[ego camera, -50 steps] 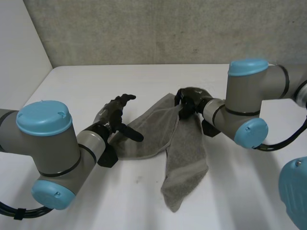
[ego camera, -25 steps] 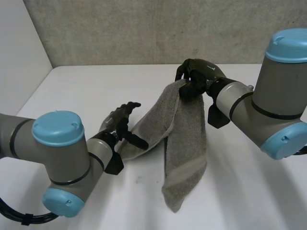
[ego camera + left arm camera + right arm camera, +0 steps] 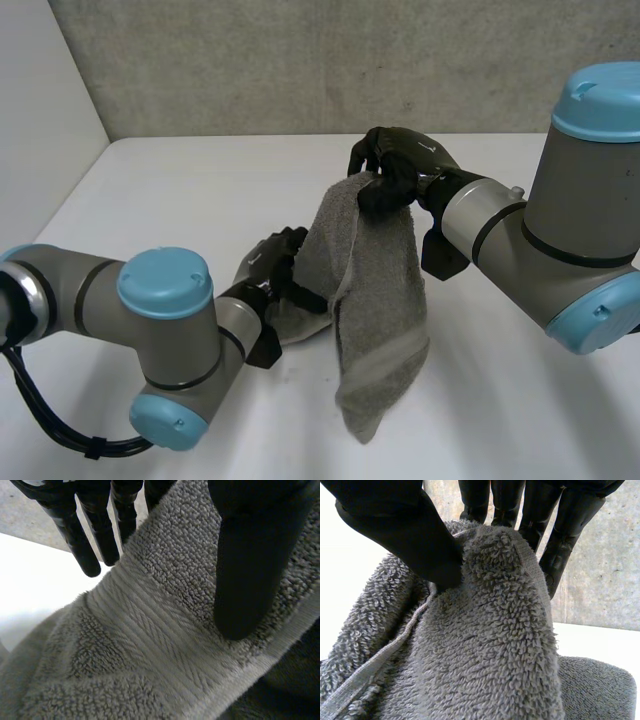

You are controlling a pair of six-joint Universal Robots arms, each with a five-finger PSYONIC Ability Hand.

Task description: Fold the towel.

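Observation:
A grey towel [image 3: 378, 300] hangs folded lengthwise from my right hand [image 3: 402, 168], which holds it raised over the white table [image 3: 170, 190]; its lower end reaches down to the table. In the right wrist view the thumb [image 3: 402, 527] presses the towel's top edge [image 3: 490, 580] against the fingers. My left hand [image 3: 272, 266] is at the towel's lower left edge. In the left wrist view its thumb [image 3: 250, 565] lies on the woven band of the towel [image 3: 135, 625], and its straight fingers [image 3: 87, 540] stand behind the edge.
A grey wall [image 3: 300, 60] closes off the table's far side, and a white wall [image 3: 40, 130] rises at the left. Both arms reach in over the table's near half, one on each side of the towel.
My right hand has lifted the towel's top edge higher. My left hand has moved right onto the hanging towel's lower left edge, and its thumb has come down towards the fingers.

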